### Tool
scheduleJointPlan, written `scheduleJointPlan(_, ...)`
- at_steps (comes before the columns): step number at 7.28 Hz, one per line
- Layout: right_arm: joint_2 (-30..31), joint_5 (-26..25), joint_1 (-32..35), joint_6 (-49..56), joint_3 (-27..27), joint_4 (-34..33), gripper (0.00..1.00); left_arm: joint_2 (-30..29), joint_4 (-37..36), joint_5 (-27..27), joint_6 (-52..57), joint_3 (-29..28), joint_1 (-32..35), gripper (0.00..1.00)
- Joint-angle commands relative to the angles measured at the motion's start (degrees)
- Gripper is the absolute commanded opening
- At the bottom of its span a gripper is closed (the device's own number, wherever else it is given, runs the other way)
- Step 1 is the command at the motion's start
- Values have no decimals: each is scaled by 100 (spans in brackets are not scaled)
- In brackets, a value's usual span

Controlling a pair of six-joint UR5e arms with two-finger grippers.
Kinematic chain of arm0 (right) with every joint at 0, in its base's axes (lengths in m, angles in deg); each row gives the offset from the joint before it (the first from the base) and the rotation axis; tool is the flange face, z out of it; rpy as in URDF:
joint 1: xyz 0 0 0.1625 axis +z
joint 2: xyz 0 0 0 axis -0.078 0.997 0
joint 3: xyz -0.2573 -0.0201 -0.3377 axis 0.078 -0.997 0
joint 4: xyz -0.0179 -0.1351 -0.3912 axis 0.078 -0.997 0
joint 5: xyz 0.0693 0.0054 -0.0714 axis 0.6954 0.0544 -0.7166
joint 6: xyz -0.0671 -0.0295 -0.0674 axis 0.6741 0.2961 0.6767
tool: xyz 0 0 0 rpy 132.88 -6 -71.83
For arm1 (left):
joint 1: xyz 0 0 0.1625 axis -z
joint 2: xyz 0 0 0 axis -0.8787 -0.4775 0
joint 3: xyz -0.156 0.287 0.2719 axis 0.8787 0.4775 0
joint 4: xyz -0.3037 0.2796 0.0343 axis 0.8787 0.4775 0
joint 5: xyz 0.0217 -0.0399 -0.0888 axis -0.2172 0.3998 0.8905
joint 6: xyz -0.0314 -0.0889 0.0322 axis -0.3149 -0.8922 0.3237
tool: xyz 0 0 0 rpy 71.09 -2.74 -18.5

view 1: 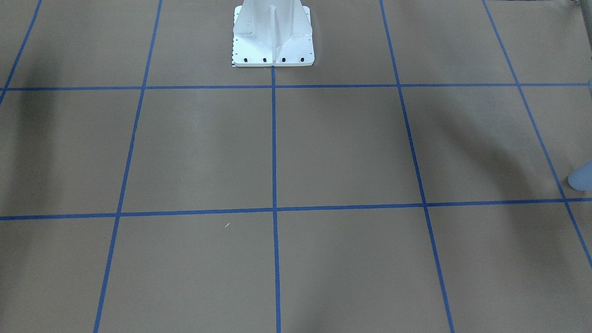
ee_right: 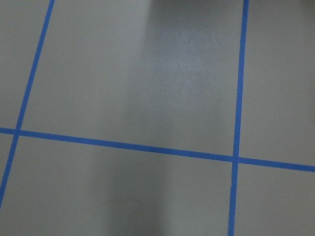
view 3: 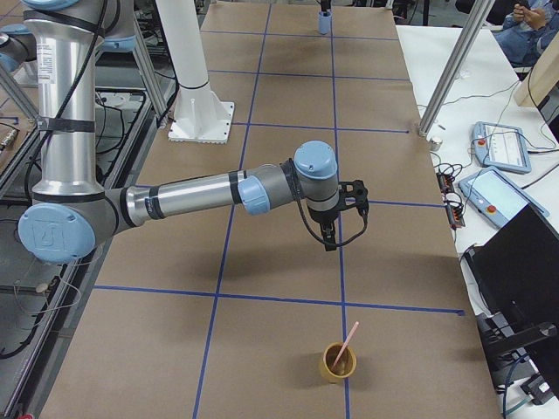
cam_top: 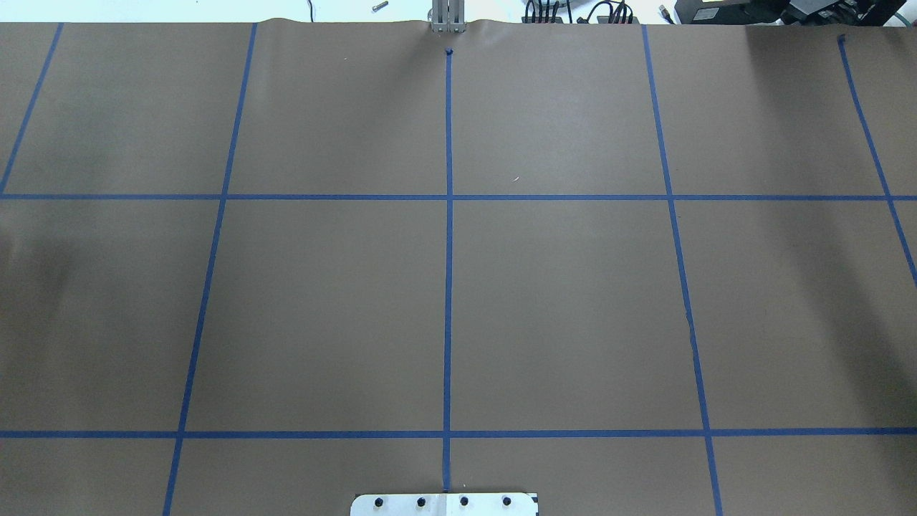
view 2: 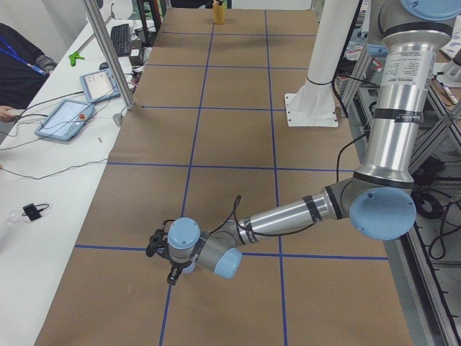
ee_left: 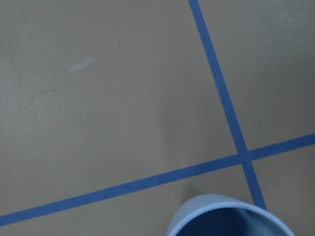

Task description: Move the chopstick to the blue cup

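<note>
A salmon-pink chopstick (view 3: 348, 339) leans in a mustard-yellow cup (view 3: 337, 363) at the table's right end; that cup also shows far off in the exterior left view (view 2: 218, 12). The pale-blue cup (view 1: 581, 176) stands at the table's left end; it shows small in the exterior right view (view 3: 324, 23), and its rim fills the bottom of the left wrist view (ee_left: 229, 216). My left gripper (view 2: 164, 257) hovers by the blue cup. My right gripper (view 3: 339, 225) hangs over bare table, short of the yellow cup. I cannot tell whether either is open or shut.
The white robot pedestal (view 1: 273, 37) stands at the table's back middle. A side table holds tablets (view 2: 66, 117) and cables, with a metal post (view 2: 108, 58) at its edge. A laptop (view 3: 524, 262) sits past the right end. Blue tape lines grid the brown table.
</note>
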Motion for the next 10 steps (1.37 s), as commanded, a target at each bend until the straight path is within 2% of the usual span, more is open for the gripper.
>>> scheduleJointPlan(1, 0, -15, 0, -3, 0, 0, 100, 17, 8, 7, 20, 52, -16, 0)
scheduleJointPlan(3, 0, -15, 0, 6, 0, 0, 100, 78, -44, 190, 38, 358, -16, 0)
scheduleJointPlan(4, 0, -6, 0, 6, 0, 0, 100, 96, -245, 1035, -6, 604, 27, 0)
scheduleJointPlan(5, 0, -15, 0, 6, 0, 0, 100, 114, -874, 1383, -50, 1302, 158, 0)
scheduleJointPlan(6, 0, -6, 0, -3, 0, 0, 100, 183, -1402, 1343, -581, 2101, 160, 0)
scheduleJointPlan(8, 44, 29, 0, -12, 0, 0, 100, 149, -1442, 1247, -1986, 3010, 72, 0)
scheduleJointPlan(9, 88, 38, 0, -12, 9, 0, 100, 166, -1460, 976, -2767, 3597, -337, 0)
scheduleJointPlan(10, 114, 38, 0, -12, 9, 0, 100, 175, -1469, 460, -3645, 4091, -898, 0)
